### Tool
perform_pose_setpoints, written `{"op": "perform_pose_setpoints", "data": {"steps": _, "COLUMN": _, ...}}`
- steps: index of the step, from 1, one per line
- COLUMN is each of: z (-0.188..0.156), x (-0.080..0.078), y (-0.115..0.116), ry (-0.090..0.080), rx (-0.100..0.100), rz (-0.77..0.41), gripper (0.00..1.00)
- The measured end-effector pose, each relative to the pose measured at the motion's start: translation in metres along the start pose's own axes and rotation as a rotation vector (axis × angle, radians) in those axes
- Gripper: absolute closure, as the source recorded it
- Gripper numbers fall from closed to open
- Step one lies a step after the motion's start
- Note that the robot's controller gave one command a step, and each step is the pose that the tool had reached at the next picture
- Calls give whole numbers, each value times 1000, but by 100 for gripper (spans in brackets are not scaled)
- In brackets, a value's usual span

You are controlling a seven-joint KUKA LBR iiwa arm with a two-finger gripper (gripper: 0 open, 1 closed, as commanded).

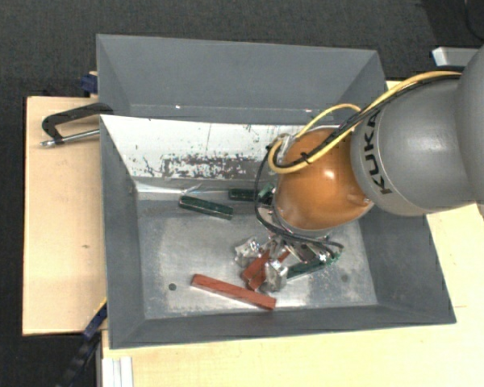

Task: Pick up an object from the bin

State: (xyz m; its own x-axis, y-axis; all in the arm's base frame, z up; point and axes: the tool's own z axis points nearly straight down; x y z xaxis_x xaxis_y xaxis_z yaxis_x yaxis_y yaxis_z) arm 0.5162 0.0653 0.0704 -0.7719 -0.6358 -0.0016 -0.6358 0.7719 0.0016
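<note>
Now, gripper (278, 271): low over a small red-brown block (254, 272); grip cannot be told.
Bin floor (194, 248): scuffed grey metal.
Surroundings: dark floor (226, 6).

Dark floor (226, 6) all across the top and down the left side, nearly black with a fine carpet-like speckle. Over it lies a pale tan flat surface (60, 216), running under the grey bin (119, 240) and showing again along the bottom and the right. And there's the light: a bright band of glare (185, 135) sits on the bin's back inner wall, while the outer back panel above it reads a flat, even grey.
</note>
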Motion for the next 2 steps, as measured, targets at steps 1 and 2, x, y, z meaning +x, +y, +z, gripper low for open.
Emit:
{"op": "perform_pose_setpoints", "data": {"steps": 1, "z": 0, "x": 0, "y": 0, "ry": 0, "rx": 0, "rz": 0, "gripper": 100}}
{"op": "perform_pose_setpoints", "data": {"steps": 2, "z": -144, "x": -2, "y": 21, "ry": -3, "rx": 2, "rz": -132, "gripper": 100}}
